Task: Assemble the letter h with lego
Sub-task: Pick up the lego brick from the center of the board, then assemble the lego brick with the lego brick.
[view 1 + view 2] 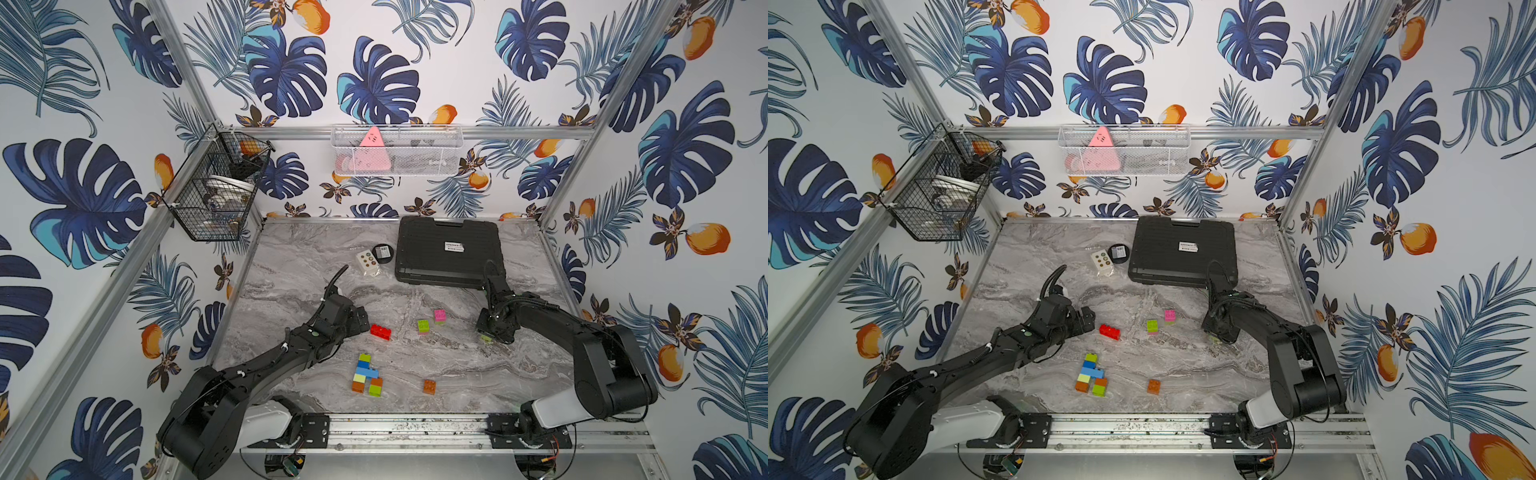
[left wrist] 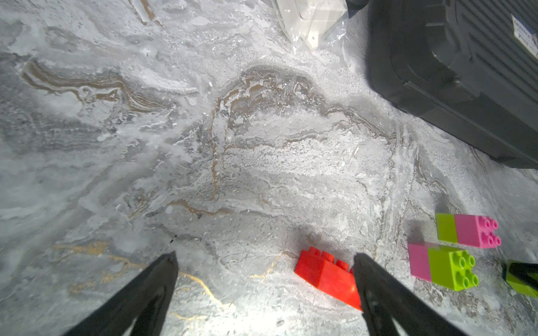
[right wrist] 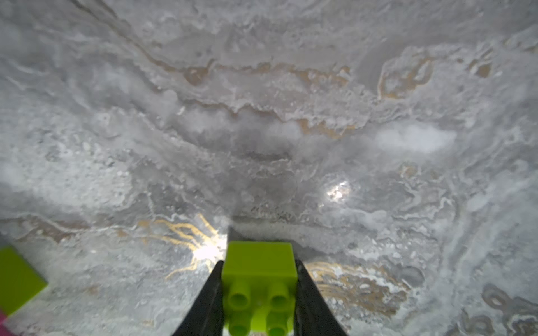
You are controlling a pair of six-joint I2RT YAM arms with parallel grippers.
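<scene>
Lego brick (image 3: 259, 261), lime green, chunky, four studs

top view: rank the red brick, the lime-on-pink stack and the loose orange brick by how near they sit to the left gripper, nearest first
1. red brick: right beside the left gripper, just off its open jaws.
2. lime-on-pink stack: farther to the right, mid-scene.
3. orange brick: farthest, on its own toward the front.
</scene>
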